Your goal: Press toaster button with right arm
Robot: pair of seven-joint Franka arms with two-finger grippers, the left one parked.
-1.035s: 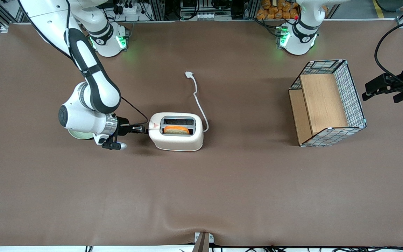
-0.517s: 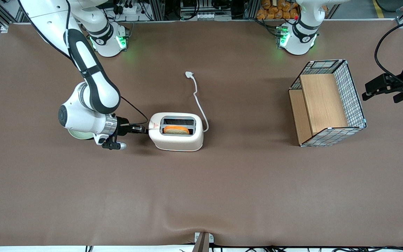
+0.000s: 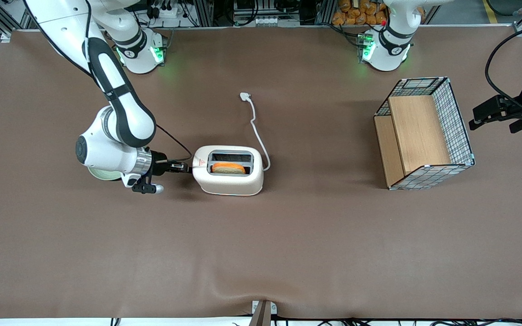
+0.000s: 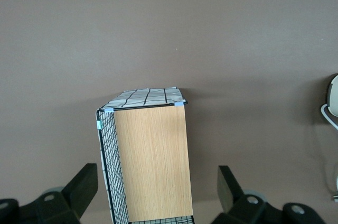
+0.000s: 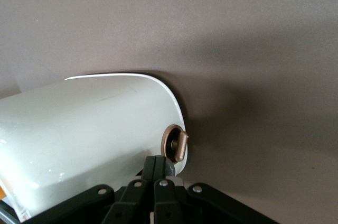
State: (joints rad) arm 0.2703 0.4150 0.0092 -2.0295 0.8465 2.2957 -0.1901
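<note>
The only marking that can be made out is a red warning-triangle sticker [image 3: 202,162] on top of the toaster [image 3: 229,176]; any writing beside it is too small to read. The white toaster stands on the brown tabletop [image 3: 261,253] toward the working arm's end, with a slice of toast [image 3: 228,168] in its slot and a white cord [image 3: 256,124] trailing from it to a plug [image 3: 244,96] lying farther from the front camera. The right arm [image 3: 118,117] reaches in low, and its gripper [image 3: 187,168] sits at the toaster's short end nearest the sticker, the jaws pressed together with their tips right against that end. The front view hides the button under the gripper, whereas the right wrist view shows the closed fingers [image 5: 154,174] meeting the toaster's [image 5: 90,134] rounded end just beside a brownish round knob, the button [image 5: 176,145]; whether the tips actually touch the knob cannot be told. Toward the parked arm's end stands a wire basket [image 3: 456,122] holding wooden boards [image 3: 417,133], which the left wrist view shows from above [image 4: 105,155].
</note>
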